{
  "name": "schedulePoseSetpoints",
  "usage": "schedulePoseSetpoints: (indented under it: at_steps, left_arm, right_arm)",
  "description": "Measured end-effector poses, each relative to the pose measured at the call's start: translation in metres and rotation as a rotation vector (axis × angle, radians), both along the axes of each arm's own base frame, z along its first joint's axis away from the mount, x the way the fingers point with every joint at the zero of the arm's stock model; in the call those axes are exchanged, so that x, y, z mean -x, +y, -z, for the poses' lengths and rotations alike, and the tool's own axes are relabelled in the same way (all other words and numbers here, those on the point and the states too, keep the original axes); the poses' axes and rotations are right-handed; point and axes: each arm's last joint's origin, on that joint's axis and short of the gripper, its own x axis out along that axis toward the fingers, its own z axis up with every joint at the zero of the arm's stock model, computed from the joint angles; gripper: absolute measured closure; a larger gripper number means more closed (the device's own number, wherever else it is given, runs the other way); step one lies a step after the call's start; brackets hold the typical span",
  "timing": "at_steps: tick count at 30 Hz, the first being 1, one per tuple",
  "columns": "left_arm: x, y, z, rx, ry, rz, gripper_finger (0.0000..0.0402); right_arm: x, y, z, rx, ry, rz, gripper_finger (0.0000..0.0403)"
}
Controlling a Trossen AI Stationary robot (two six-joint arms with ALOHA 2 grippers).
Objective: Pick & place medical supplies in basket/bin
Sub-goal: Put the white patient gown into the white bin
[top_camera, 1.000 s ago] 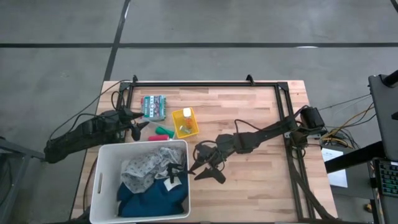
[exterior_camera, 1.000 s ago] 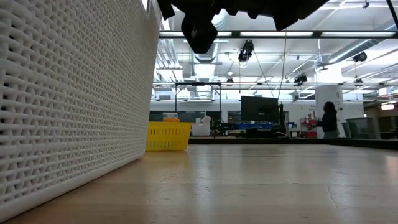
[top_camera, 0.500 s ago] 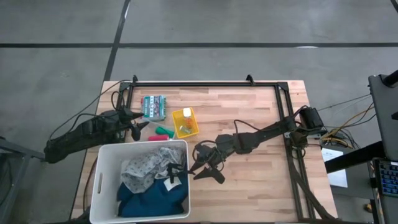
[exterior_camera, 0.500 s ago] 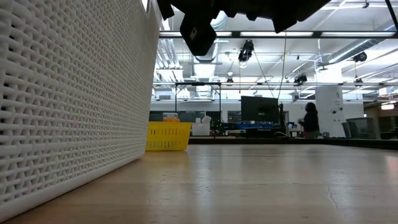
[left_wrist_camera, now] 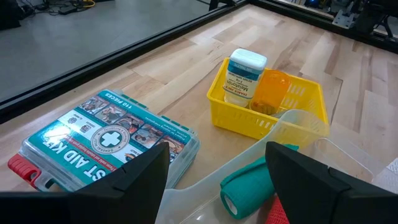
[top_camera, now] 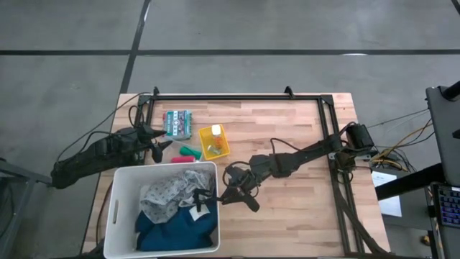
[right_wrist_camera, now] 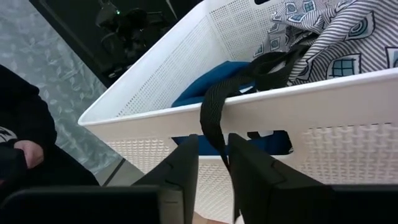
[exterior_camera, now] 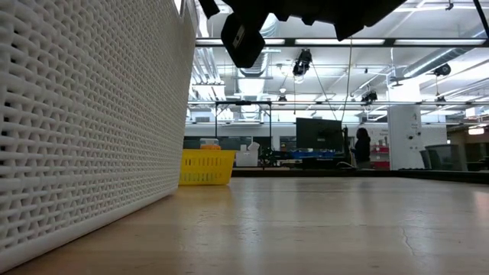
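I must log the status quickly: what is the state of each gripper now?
Left gripper: fingers open, holding nothing, near the first aid kit.
Right gripper: fingers nearly closed around a black strap hanging over the white tub wall.

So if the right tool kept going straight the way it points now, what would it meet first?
Most likely the black strap draped over the white tub's near rim, right ahead of the right tool; then the tub wall itself. Depth is hard to judge.
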Motion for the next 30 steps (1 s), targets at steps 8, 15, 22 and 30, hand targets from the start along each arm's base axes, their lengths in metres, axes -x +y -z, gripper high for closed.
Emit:
schedulePoseSetpoints:
  at_steps: [8, 15, 22, 30]
  left_arm:
    - [0.000, 0.000, 0.000, 0.000, 0.000, 0.000, 0.0130]
    - [0.000, 0.000, 0.000, 0.000, 0.000, 0.000, 0.0130]
    - [0.000, 0.000, 0.000, 0.000, 0.000, 0.000, 0.0130]
    - [0.000, 0.000, 0.000, 0.000, 0.000, 0.000, 0.0130]
  right_arm:
    - [-0.001, -0.002, 0.000, 0.001, -0.002, 0.006, 0.0365]
    - [-0.001, -0.009, -0.004, -0.001, -0.015, 0.018, 0.0393]
    - [0.002, -0.014, -0.015, 0.006, -0.050, 0.025, 0.0394]
    - [0.006, -0.029, -0.034, 0.001, -0.103, 0.059, 0.0394]
